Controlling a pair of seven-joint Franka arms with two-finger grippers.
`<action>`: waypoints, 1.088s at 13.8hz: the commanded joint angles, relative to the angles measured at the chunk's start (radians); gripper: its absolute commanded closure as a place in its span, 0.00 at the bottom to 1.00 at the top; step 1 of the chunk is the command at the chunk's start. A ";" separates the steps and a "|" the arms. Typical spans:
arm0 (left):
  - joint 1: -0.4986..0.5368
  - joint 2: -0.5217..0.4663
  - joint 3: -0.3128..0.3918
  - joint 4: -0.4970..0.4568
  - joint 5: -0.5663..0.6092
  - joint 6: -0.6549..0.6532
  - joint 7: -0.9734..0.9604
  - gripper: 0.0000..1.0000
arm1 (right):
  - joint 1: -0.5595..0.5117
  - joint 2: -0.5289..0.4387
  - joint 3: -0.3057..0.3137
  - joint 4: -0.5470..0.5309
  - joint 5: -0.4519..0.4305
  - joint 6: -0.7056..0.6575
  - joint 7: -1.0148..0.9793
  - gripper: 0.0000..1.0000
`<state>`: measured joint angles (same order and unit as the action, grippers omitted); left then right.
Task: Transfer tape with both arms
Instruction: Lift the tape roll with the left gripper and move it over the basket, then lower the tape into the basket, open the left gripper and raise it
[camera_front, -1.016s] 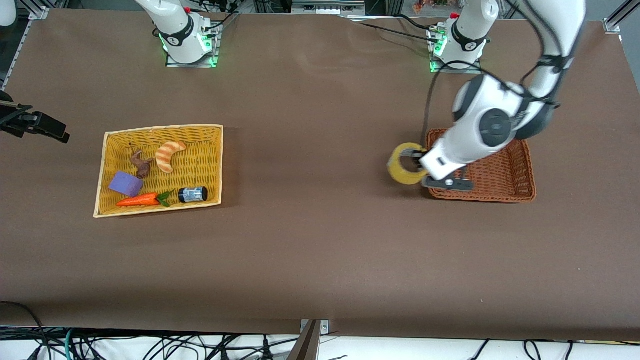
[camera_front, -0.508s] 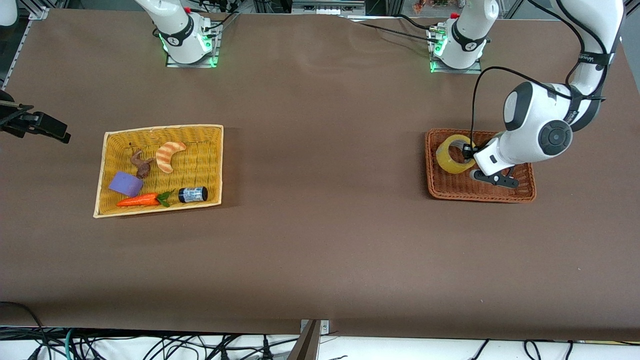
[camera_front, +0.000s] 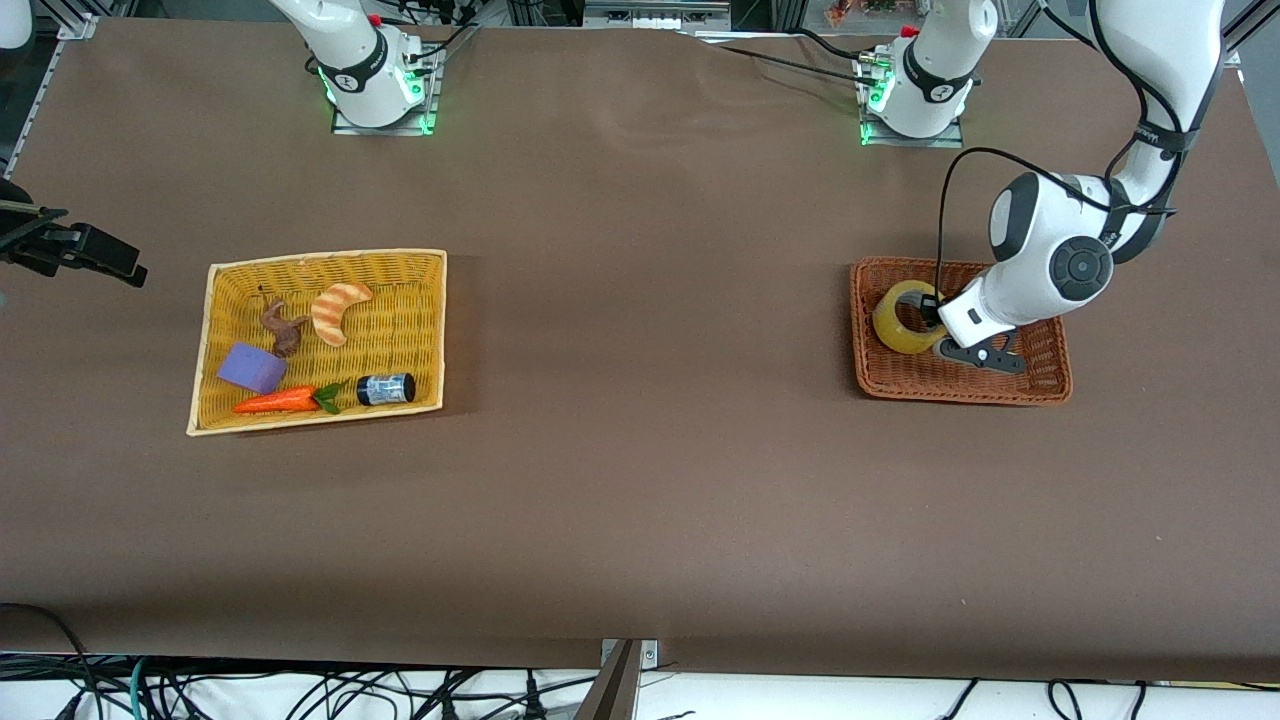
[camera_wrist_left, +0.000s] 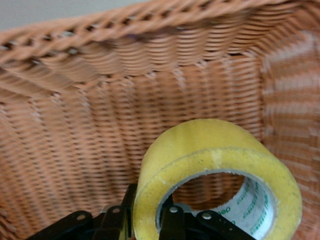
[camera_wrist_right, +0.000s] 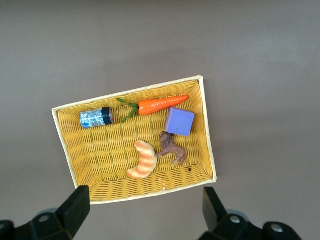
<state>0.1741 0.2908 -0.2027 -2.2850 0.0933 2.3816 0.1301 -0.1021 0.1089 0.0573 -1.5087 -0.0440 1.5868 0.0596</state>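
The tape (camera_front: 889, 335) is a yellowish ring held nearly flat in the brown wicker basket (camera_front: 960, 395), at its end toward the right arm. My left gripper (camera_front: 932, 316) is shut on the ring's wall, one finger inside the hole and one outside. The left wrist view shows the tape (camera_wrist_left: 215, 150) in my left gripper (camera_wrist_left: 147, 210), low between the basket walls (camera_wrist_left: 100, 75). I cannot tell whether the tape touches the basket floor. My right gripper (camera_front: 100, 262) is open and empty at the right arm's end of the table. The right wrist view shows this gripper (camera_wrist_right: 144, 207) high above the yellow basket.
A yellow wicker basket (camera_front: 320, 255) toward the right arm's end holds a croissant (camera_front: 338, 310), a brown toy animal (camera_front: 283, 325), a purple block (camera_front: 252, 367), a carrot (camera_front: 275, 402) and a small black labelled cylinder (camera_front: 386, 388). The right wrist view also shows this basket (camera_wrist_right: 125, 95).
My left gripper carried the tape from beside the brown basket's rim to over the basket, then lowered it a little inside. The right gripper has barely moved.
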 joint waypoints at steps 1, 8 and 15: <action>0.011 0.021 0.012 0.001 0.039 0.039 0.022 0.05 | -0.004 -0.002 0.001 0.007 0.018 0.001 -0.012 0.00; 0.008 -0.194 -0.006 -0.008 0.029 -0.124 0.022 0.00 | -0.004 -0.002 0.001 0.007 0.018 0.001 -0.012 0.00; 0.004 -0.375 -0.059 0.245 -0.070 -0.417 0.008 0.00 | -0.004 -0.002 0.001 0.007 0.019 0.001 -0.012 0.00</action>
<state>0.1785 -0.0612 -0.2395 -2.1844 0.0485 2.1324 0.1383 -0.1021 0.1091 0.0573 -1.5086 -0.0430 1.5875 0.0596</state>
